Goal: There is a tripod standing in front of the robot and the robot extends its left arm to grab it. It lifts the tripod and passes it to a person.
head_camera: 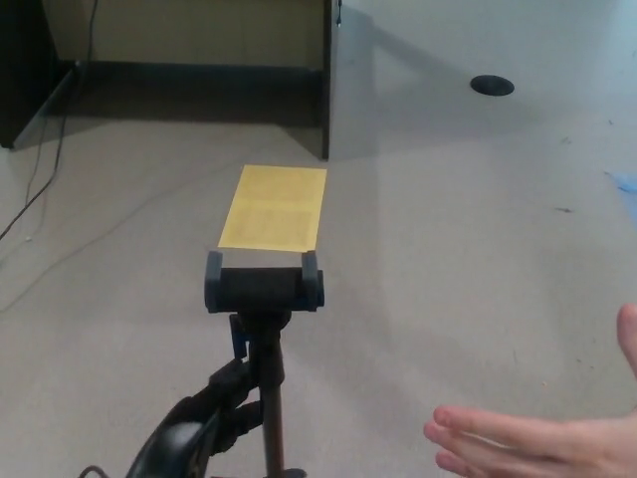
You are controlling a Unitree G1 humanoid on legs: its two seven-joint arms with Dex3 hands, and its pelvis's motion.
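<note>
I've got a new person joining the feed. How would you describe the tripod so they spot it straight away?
Start at the yellow sheet lying flat on the beige floor in the middle of the view. Just below it in the picture stands the tripod: a thin dark pole topped with a wide black clamp. It is the only upright thing there, with the left robot hand at its pole.

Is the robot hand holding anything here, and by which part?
The left robot hand is at the black tripod's pole below the clamp head; a closed grip cannot be told.

yellow sheet on floor, near partition.
</note>
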